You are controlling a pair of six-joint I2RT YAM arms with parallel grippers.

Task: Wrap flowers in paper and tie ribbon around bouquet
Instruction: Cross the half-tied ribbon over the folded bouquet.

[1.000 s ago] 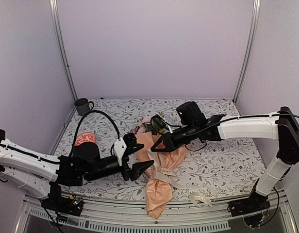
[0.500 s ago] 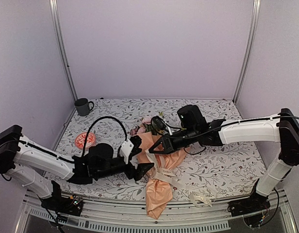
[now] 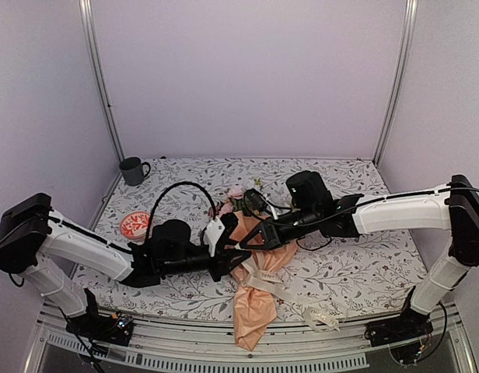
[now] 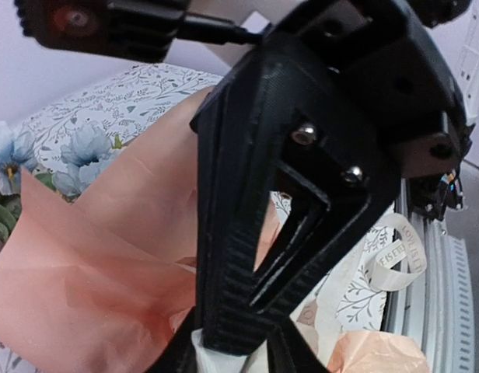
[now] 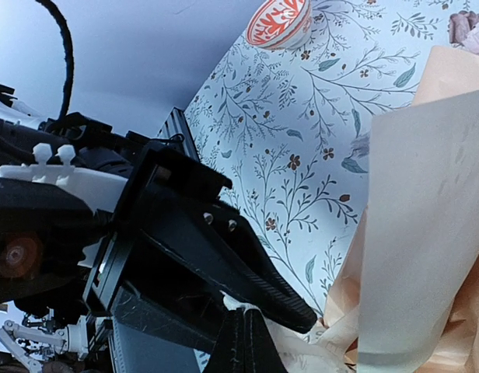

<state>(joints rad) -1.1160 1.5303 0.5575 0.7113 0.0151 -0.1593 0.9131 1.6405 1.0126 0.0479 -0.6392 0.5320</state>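
Counted: one bouquet (image 3: 253, 268), one ribbon (image 3: 280, 289), one dish (image 3: 135, 224), one mug (image 3: 133, 169), two grippers.
Bouquet flat on tablecloth (image 3: 356, 264), mid-table between arms. Long axis far-to-near: flowers (image 3: 230, 200) toward back wall, twisted tail at near edge.
Paper (image 3: 253, 307): peach-orange, crinkled, flared at top, pinched narrow at waist. Pink and pale blue blooms.
Ribbon cream, lettered, across waist, loose end trailing right.
Right gripper (image 3: 246, 242) closed, pinching ribbon.
Left gripper (image 3: 241, 258) tip-to-tip with it; jaw state unclear.
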